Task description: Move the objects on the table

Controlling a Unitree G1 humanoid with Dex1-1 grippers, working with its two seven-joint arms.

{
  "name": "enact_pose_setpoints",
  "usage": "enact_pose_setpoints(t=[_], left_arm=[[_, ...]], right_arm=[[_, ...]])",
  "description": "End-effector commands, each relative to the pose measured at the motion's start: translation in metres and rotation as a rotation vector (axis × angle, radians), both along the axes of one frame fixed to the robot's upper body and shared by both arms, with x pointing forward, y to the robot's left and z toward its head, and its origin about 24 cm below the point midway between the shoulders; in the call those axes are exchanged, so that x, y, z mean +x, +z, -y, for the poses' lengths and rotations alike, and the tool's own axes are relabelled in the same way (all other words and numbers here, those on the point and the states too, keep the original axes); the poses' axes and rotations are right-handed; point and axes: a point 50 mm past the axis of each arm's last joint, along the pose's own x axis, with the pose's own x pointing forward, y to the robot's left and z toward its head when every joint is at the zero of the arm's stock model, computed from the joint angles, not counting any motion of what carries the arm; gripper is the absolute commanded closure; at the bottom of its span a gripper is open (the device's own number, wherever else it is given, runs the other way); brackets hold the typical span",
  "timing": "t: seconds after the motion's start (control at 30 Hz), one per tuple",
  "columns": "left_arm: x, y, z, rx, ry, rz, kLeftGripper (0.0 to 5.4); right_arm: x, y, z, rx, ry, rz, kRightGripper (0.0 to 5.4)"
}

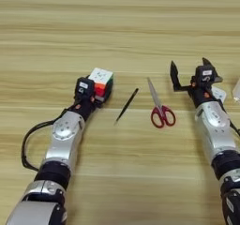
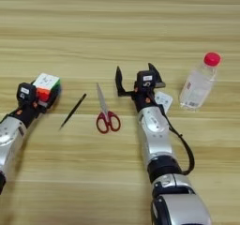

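Your right gripper (image 2: 136, 75) stands wide open over the table (image 2: 122, 27), its two black fingers (image 2: 119, 81) spread well apart with nothing between them. Just beside its wrist on the right you see a small white item (image 2: 163, 100), probably the remote control, partly hidden by the arm. Further right the clear bottle (image 2: 199, 82) with its red cap stands upright on the wood. Left of the gripper rest the red-handled scissors (image 2: 105, 112), blades pointing away from you, then the thin black stick (image 2: 73, 110). Your left gripper (image 1: 96, 93) sits against the puzzle cube (image 1: 101, 82); its fingers stand partly closed.
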Motion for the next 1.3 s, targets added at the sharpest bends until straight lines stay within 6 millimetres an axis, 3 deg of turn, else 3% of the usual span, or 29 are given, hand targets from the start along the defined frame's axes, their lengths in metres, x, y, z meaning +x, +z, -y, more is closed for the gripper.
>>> enact_pose_setpoints(t=[0.03, 0.07, 0.3, 0.67, 1.07, 1.3], left_arm=[[0.002, -0.004, -0.001, 0.017, 0.012, -0.021, 2.13], [0.002, -0.005, 0.0, 0.02, 0.005, -0.029, 1.84], [0.0, -0.007, 0.005, 0.02, -0.032, -0.035, 1.26], [0.001, 0.008, 0.003, 0.019, -0.011, 0.095, 0.17], [0.0, 0.027, -0.004, 0.003, 0.036, 0.23, 0.02], [-0.011, 0.03, 0.007, 0.003, -0.032, 0.23, 0.02]], right_arm=[[0.004, 0.005, 0.0, -0.01, 0.005, 0.019, 0.0], [0.004, 0.005, 0.0, -0.011, 0.006, 0.019, 0.0], [0.004, 0.005, -0.001, -0.013, 0.009, 0.017, 0.0], [0.003, 0.004, -0.001, -0.016, 0.013, 0.014, 0.0], [0.003, 0.004, -0.002, -0.019, 0.016, 0.011, 0.0], [0.003, 0.004, -0.002, -0.021, 0.016, 0.012, 0.0]])
